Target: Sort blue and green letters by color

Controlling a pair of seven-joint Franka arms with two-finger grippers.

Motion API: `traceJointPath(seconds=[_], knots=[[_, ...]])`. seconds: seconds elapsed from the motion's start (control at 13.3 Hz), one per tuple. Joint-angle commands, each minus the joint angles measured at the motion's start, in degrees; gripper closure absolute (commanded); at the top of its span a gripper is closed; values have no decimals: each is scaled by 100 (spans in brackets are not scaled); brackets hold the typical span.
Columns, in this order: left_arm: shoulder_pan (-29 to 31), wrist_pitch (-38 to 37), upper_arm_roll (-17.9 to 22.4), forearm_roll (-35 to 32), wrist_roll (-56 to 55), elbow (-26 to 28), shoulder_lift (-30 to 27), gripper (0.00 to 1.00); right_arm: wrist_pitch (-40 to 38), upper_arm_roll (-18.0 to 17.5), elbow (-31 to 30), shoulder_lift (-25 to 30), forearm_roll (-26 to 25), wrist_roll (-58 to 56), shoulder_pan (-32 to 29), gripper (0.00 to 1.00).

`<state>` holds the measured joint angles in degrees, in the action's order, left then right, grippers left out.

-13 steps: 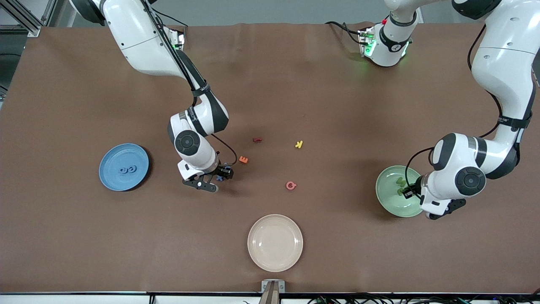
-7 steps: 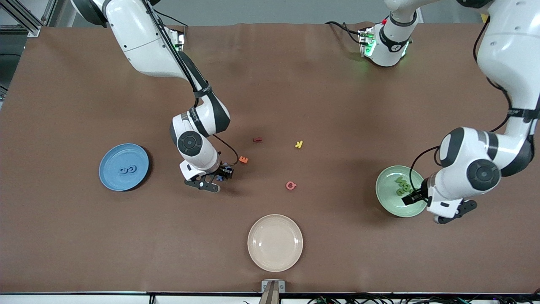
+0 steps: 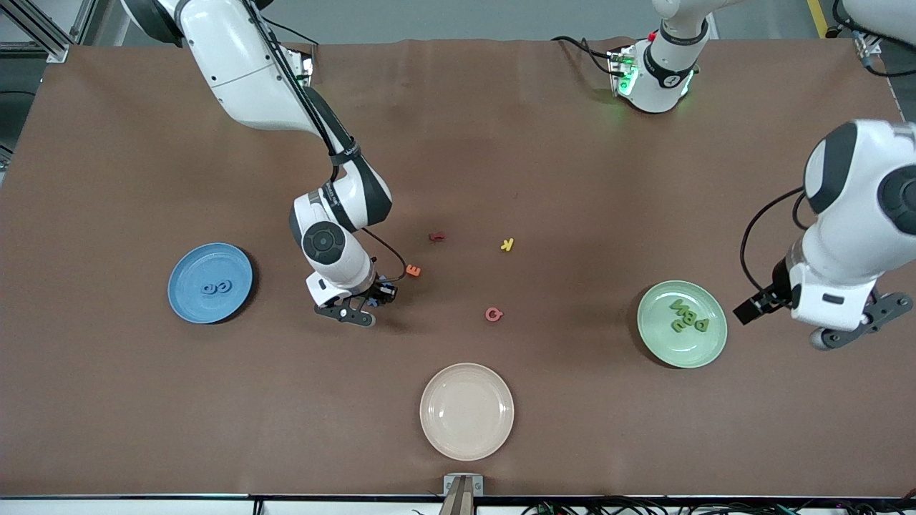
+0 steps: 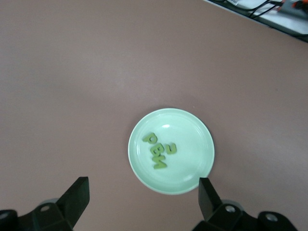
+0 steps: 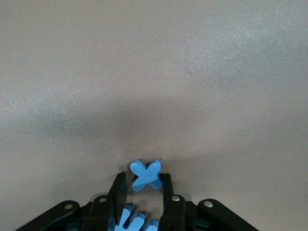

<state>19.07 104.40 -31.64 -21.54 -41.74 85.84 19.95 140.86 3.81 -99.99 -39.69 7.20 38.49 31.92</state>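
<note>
Right pincer (image 5: 142, 185) closing around flat blue X (image 5: 146, 174) (cross-shaped)

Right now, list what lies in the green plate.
Four green letters lie clustered together in the green plate, resting flat on its floor; the rest of the floor is bare. Nothing covers them: the open left gripper is high above the table.

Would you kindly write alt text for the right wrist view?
The right tool is closing around a blue X-shaped letter just above the brown table. Another blue letter shows deeper between its fingers.
</note>
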Motion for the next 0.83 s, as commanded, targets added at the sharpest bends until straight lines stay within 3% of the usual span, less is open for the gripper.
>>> traceJointPath(seconds=[0.0,0.23,0.38,0.6,0.75], knots=[[61,-629,-307,124,165,-286,-342,0,91,32,138,-118,-78,-8,42,73],[79,-1218,-466,352,613,-559,-597,0,91,41,138,-118,-105,1,24,89],[-17,-1474,-301,641,1304,-629,-799,0,21,41,129,-74,-96,-43,-54,91],[-1007,-1684,1462,1754,2623,-559,-1422,0,-154,50,-466,556,-88,-479,-247,91],[-1693,-2080,2220,1995,2838,-463,-1695,0,-313,50,-1028,1171,-88,-1060,-545,91]])
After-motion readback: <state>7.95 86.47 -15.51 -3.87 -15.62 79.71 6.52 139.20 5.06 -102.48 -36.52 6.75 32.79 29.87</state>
